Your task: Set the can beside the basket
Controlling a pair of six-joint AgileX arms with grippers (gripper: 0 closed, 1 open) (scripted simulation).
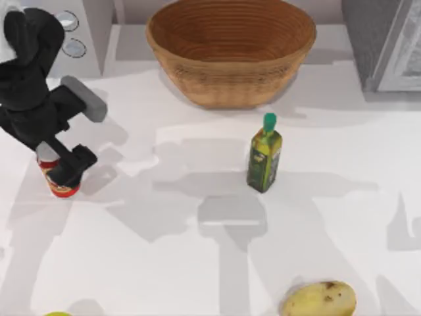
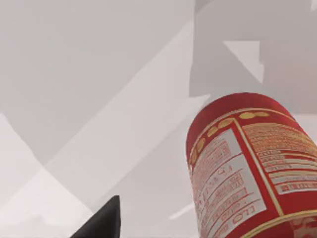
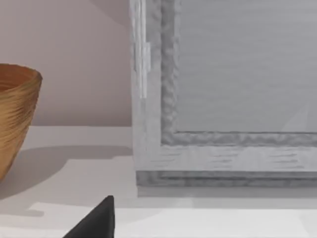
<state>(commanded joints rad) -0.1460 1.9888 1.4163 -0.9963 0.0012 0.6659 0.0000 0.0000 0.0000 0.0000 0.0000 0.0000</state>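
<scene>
Now my left gripper (image 1: 62,172) sits right at the small red soda can with its yellow-orange label (image 1: 62,187), the dark fingers (image 1: 79,161) lying across its upper part. In the left wrist view the can (image 2: 247,168) stands very close beside one dark fingertip (image 2: 101,223). The top view suggests a grip, but I cannot tell whether the fingers are clenched on it or merely resting around it.

The can stands upright, long axis vertical, on the white table (image 1: 164,263), well apart from the large round tan wicker basket (image 1: 230,52). Taking that basket as my landmark, the can lies far off toward its left and nearer the viewer, at the table's left side. A dark bottle with a green cap (image 1: 265,158) stands in front of the basket, slightly right of its middle; a yellowish potato-like lump (image 1: 319,299) lies farther still on that side.

My left arm is plainly the nearer one. In the right wrist view the basket's wall (image 3: 15,114) sits beside a grey framed cabinet (image 3: 223,99), with a dark fingertip (image 3: 96,220) at the edge. I judge the coming move turns on carrying the can upright toward the basket's left flank, where bare table waits.
</scene>
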